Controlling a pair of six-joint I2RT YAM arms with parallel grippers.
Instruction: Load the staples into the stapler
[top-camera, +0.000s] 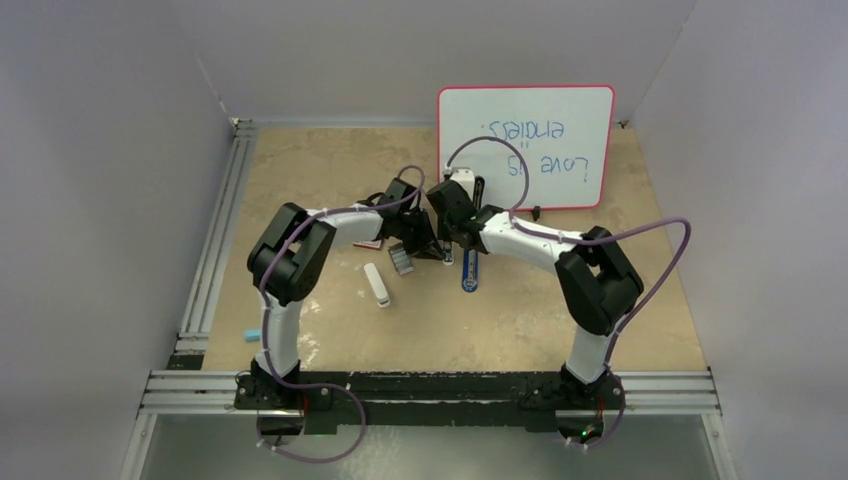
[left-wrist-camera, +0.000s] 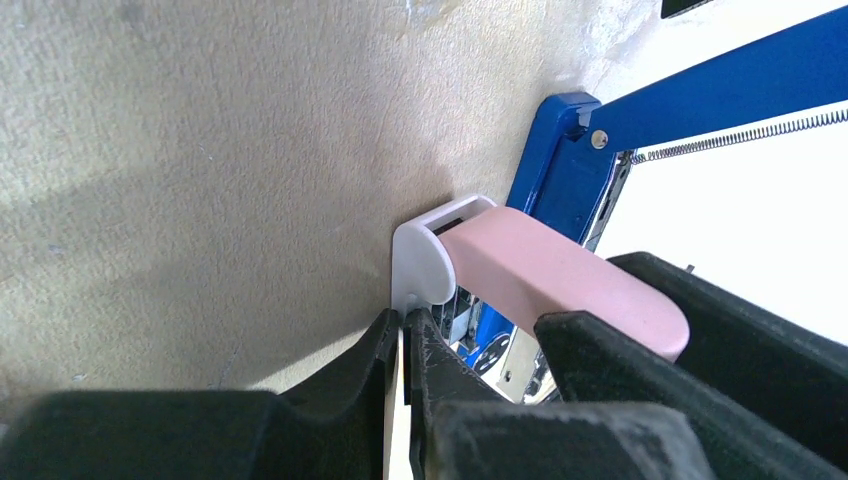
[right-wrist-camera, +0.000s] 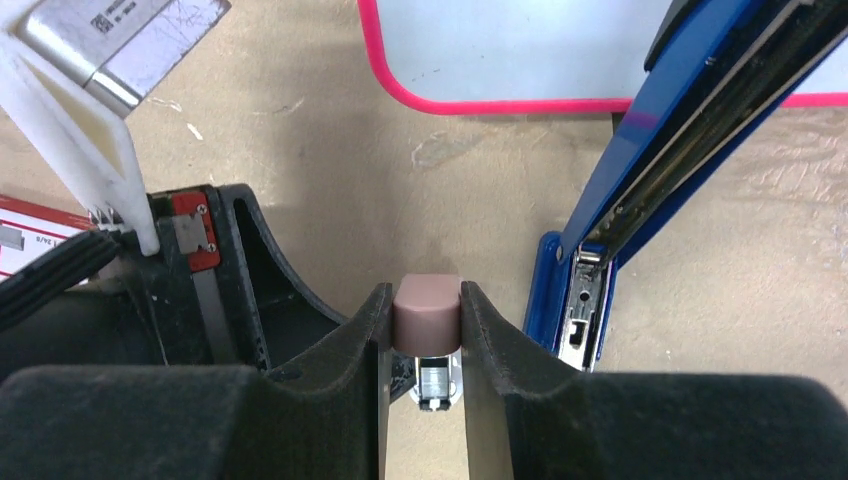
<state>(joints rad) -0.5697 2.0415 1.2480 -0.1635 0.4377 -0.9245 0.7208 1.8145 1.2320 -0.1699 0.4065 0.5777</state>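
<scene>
The blue stapler (top-camera: 470, 275) lies hinged open on the table, its metal channel exposed (right-wrist-camera: 583, 300) and its blue top raised (left-wrist-camera: 720, 90). My right gripper (right-wrist-camera: 424, 315) is shut on the small pink piece (right-wrist-camera: 427, 312), which has a white rounded end (left-wrist-camera: 425, 255). My left gripper (left-wrist-camera: 404, 322) is shut, its tips right at the lower edge of that white end. Both grippers meet just left of the stapler (top-camera: 440, 245). A small dark-grey block, the staples (top-camera: 401, 260), lies on the table beside the left gripper.
A whiteboard with a pink rim (top-camera: 527, 146) lies at the back behind the stapler. A white oblong bar (top-camera: 377, 285) and a red-and-white box (top-camera: 368, 243) sit to the left. A small light-blue piece (top-camera: 253, 334) lies near the left rail.
</scene>
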